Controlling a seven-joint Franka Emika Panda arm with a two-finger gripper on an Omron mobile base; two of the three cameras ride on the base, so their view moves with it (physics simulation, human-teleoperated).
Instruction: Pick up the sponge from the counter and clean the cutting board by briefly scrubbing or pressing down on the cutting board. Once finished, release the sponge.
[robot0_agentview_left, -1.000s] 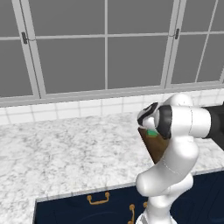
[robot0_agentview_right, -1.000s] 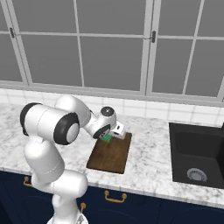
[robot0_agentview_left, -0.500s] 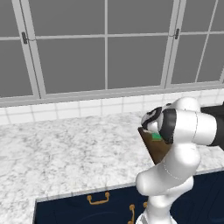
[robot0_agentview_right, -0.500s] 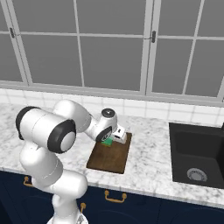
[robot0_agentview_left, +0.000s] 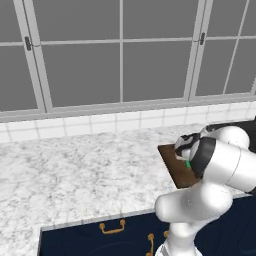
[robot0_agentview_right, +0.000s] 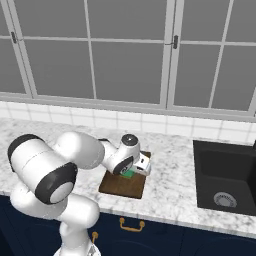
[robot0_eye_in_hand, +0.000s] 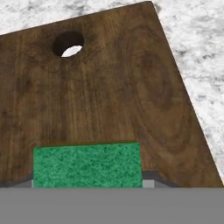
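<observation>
Between end effector (robot0_eye_in_hand: 87, 183) fingers—sponge (robot0_eye_in_hand: 87, 165), clamped

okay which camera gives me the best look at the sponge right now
The hand view: the sponge shows part of its green top, large and close, between the gripper fingers over the cutting board. In the right base view it is a small green patch under the hand. In the left base view only a green sliver peeks past the arm.

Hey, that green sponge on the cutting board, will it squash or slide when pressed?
The sponge looks porous, so it probably squashes. Its rough green face likely drags rather than slides on the matte cutting board. Small and flat, it shouldn't tip.
</observation>
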